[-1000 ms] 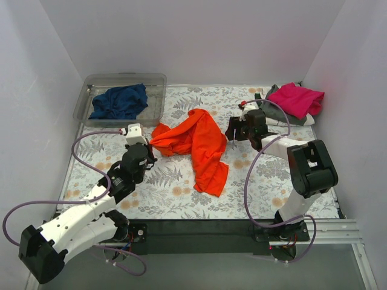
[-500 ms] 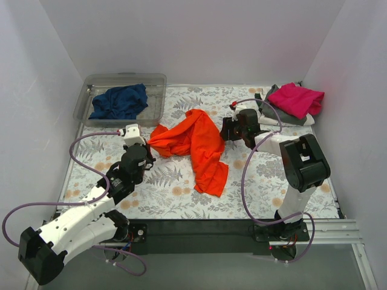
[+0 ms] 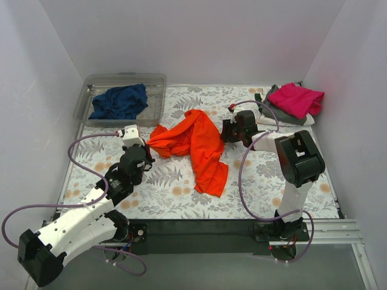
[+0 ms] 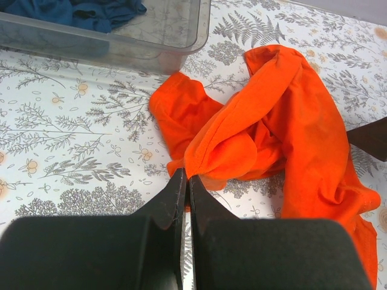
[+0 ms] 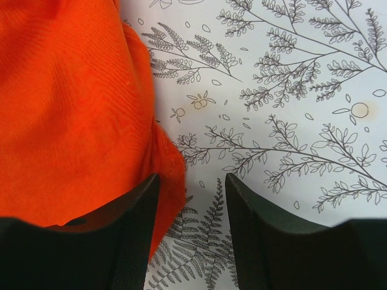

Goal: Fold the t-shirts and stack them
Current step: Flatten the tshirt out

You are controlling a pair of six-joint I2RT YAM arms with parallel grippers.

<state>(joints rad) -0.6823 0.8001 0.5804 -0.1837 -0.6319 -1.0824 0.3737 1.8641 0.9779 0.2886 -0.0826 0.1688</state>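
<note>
Top external view. Orange-red shirt (image 3: 199, 145) lies bunched on the table (image 3: 260, 181), between the two hands. Left hand (image 3: 148, 145) sits at the shirt's left corner. Right hand (image 3: 224, 132) sits at its right edge.

Left wrist view: the left hand's jaws are pressed together, with a fold of orange hem pinched at the tips. The cloth spreads away ahead of this hand and off to its right.

Right wrist view: the right hand's jaws stand part-way open, low over the table. The shirt's edge lies just inside the gap against one finger, with bare floral table under the other. Nothing gripped there yet.

Why so, as I read it: a hold on each side gives two anchor points, so the bunched shirt can be drawn out flat before any fold. The right hand goes low because the edge is thin and lies flat on the table.

Orientation: the shirt is bent, not straight. A short limb runs from the left hand across toward the right hand. The long limb, the main axis, drops from just beside the right hand back toward the arm bases and ends free. Neck and sleeves cannot be told apart.

Elsewhere: navy shirt (image 3: 119, 101) in the clear tub (image 3: 156, 81), beyond the left hand. Pink shirt (image 3: 296, 99) on a grey shirt (image 3: 275, 112), beyond the right hand, on its outer side.
</note>
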